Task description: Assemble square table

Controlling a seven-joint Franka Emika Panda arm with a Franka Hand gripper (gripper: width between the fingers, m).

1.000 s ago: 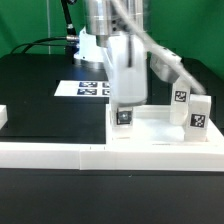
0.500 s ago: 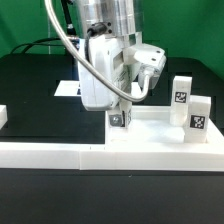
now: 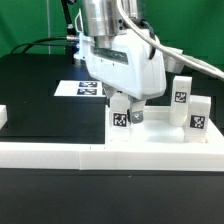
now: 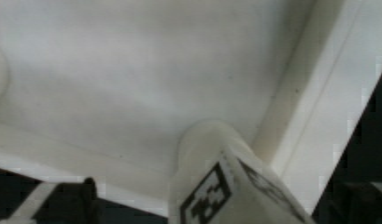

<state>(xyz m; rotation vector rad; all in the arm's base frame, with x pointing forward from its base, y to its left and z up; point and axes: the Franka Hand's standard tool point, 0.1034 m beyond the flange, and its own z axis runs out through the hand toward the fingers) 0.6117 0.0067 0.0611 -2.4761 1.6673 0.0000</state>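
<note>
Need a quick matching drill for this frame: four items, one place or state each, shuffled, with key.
Items:
1. gripper
2. leg block under the gripper
3. two leg blocks
4. marker board

Places or states:
A. flat on the black table, behind the arm
B. upright on the square table slab, between the fingers
C. open
D. standing on the exterior view's right

Pairs: 1-C, 2-B, 3-D, 4-A

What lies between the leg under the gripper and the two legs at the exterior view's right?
Exterior view: only bare white slab lies between the leg under the gripper and the two right legs.
</note>
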